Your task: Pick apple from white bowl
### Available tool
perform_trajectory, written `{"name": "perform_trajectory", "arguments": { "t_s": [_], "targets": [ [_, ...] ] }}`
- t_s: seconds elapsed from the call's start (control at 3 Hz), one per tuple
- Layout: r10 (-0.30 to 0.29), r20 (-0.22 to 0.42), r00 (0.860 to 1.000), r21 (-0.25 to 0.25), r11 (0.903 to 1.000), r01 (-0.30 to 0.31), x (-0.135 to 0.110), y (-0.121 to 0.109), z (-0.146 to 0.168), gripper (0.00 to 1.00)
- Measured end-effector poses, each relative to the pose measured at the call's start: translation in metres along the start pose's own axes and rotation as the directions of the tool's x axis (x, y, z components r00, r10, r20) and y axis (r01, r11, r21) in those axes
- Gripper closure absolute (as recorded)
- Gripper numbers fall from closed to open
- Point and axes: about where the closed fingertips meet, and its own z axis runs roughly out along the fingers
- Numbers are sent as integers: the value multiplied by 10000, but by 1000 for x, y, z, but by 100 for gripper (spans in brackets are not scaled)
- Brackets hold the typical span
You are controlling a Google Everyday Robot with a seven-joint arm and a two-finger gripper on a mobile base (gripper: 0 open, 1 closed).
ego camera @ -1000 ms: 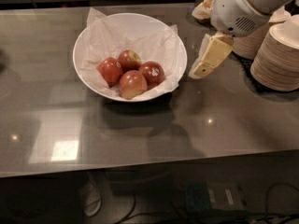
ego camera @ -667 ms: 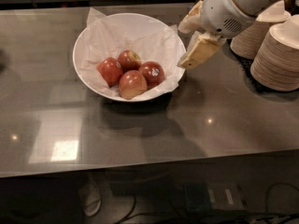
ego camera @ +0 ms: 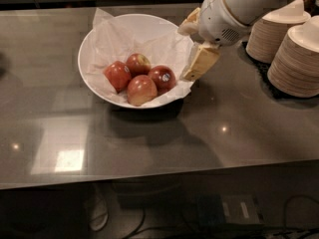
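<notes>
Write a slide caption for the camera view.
Gripper hovers at the rim of the white bowl, near the stickered dark-red apple, one of four.

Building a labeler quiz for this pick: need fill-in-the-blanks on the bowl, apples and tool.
1. The white bowl holds ___ apples.
2. The tool, fingers open, hangs over the bowl's ___ edge as pictured.
3. The dark red apple nearest the tool bears a small white ___.
4. The tool grips ___ at this moment.
Missing words: four; right; sticker; nothing.
</notes>
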Motion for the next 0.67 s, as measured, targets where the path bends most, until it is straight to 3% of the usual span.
{"name": "perform_trajectory", "arguments": {
  "t_s": [0.67],
  "targets": [
    [-619,-59,9981,-424,9972,616,-4,-9,37,30]
  ]
}}
